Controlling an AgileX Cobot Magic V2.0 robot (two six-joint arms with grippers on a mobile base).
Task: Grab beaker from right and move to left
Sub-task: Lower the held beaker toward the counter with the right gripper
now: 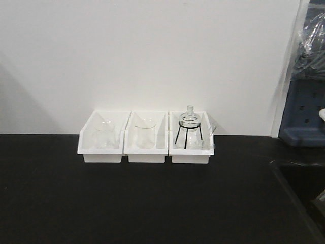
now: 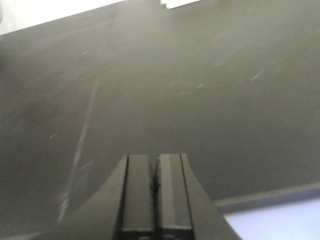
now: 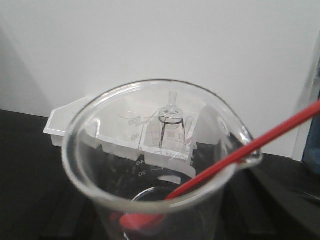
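Observation:
The beaker (image 3: 107, 192), clear glass with a slim red stir stick (image 3: 240, 154) leaning on its spout, fills the right wrist view, close to the camera and upright above the black table. It sits where my right gripper's jaws are. The fingers are hidden behind the glass, and the hold looks shut on it. My left gripper (image 2: 155, 162) is shut and empty, low over the bare black table (image 2: 160, 90) near its front edge. Neither arm nor the beaker shows in the front view.
Three white bins stand in a row against the back wall. The left bin (image 1: 101, 153) and middle bin (image 1: 147, 155) each hold a clear beaker. The right bin (image 1: 190, 156) holds a round flask (image 1: 190, 121) on a black wire stand. A sink recess (image 1: 299, 178) lies at the right.

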